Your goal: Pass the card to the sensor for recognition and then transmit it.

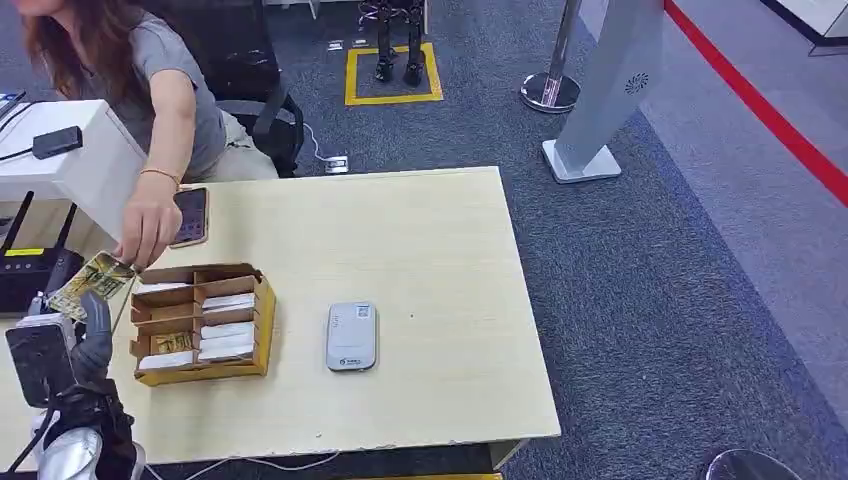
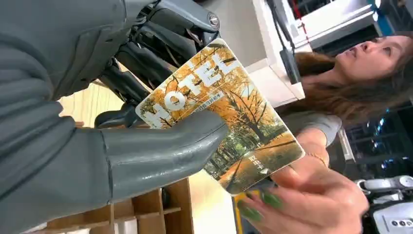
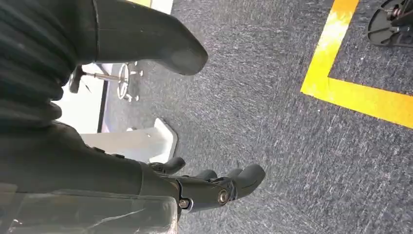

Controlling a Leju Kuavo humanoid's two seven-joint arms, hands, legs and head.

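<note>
The robot's left hand (image 2: 146, 122) holds one glossy hotel key card printed with yellow autumn trees (image 2: 224, 114), pinched between the thick grey thumb and the darker fingers (image 2: 160, 44) behind it, raised off the left end of the pale wooden table (image 1: 430, 250). A seated person's hand (image 2: 311, 200), with green-painted nails, is just off the card's far edge, so only the robot's hand is on the one card. On the table stand one brown cardboard organiser box with small compartments (image 1: 262, 320), holding several white and yellow cards, perhaps five, though they are too small to count surely; one flat grey rectangular card sensor (image 1: 351, 336) well right of the box; and one dark smartphone (image 1: 190, 216) near the person's forearm. The robot's right hand (image 3: 214, 187) hangs over the grey carpet (image 3: 292, 146) beside one yellow floor stripe (image 3: 360, 92), its fingers apart and holding nothing.
</note>
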